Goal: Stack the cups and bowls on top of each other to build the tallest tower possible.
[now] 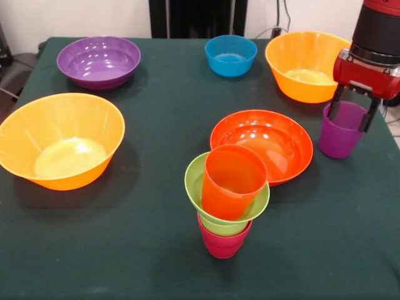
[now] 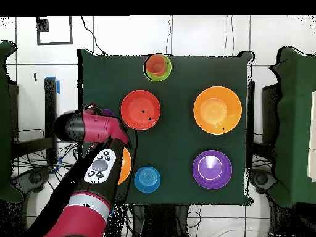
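Note:
The tower stands at the table's front middle: a crimson cup (image 1: 223, 242) at the bottom, a lime green piece (image 1: 199, 190) on it, and an orange-red cup (image 1: 232, 181) leaning in the green one. It also shows in the overhead view (image 2: 157, 66). A purple cup (image 1: 339, 139) stands alone on the cloth at the right. My gripper (image 1: 350, 122) is right above it, open, with one finger on each side of the rim. In the overhead view the arm (image 2: 92, 133) covers the gripper, and only a sliver of the purple cup (image 2: 107, 113) shows.
A red-orange bowl (image 1: 262, 144) lies between the tower and the purple cup. A large orange bowl (image 1: 304, 65) is just behind the gripper, another (image 1: 59, 140) at the left. A purple bowl (image 1: 99, 61) and a small blue bowl (image 1: 230, 55) stand at the far side.

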Robot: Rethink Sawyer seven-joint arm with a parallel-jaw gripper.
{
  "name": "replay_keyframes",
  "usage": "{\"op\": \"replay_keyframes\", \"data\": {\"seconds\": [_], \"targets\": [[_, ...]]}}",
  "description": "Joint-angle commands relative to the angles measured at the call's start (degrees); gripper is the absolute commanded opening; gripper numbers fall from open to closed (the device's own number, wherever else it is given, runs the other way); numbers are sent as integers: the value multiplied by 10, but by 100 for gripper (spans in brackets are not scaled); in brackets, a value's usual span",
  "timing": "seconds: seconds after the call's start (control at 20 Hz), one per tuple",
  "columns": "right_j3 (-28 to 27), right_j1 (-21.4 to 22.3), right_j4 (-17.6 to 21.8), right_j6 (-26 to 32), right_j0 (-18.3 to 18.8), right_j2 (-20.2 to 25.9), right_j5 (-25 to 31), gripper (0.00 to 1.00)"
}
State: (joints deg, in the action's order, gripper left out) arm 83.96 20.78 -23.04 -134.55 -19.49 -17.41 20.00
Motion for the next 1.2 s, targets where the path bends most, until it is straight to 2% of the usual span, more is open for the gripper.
{"op": "replay_keyframes", "data": {"seconds": [0.05, 1.2], "targets": [[41, -16, 3, -94, -12, 23, 88, 100], [45, -2, -5, -104, -28, 12, 104, 100]]}}
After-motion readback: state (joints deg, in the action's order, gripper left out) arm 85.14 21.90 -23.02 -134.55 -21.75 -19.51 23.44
